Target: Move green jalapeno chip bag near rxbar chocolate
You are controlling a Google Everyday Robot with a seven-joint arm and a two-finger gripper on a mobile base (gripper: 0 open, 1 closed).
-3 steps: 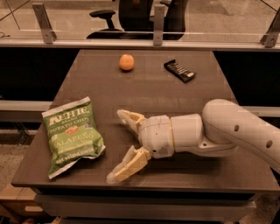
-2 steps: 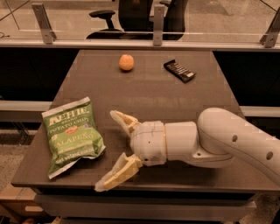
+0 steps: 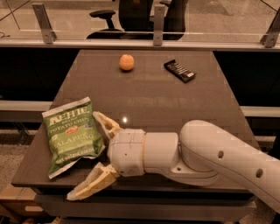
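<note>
The green jalapeno chip bag (image 3: 71, 135) lies flat at the near left of the dark table (image 3: 148, 94). The rxbar chocolate (image 3: 180, 71), a small black bar, lies at the far right of the table, far from the bag. My gripper (image 3: 91, 154) is open at the bag's right edge, near the table's front. One finger (image 3: 106, 124) lies by the bag's upper right side, the other (image 3: 92, 183) reaches past the front edge below the bag's lower corner. The white arm comes in from the lower right.
An orange fruit (image 3: 126, 62) sits at the far middle of the table, left of the bar. A rail with metal posts (image 3: 158, 19) and an office chair (image 3: 131, 13) stand behind the table. The table's front edge (image 3: 131, 187) is just under the gripper.
The gripper has moved left toward the bag, still open, and its fingers now stand at the bag's right edge. The bag, bar and fruit have not moved.
</note>
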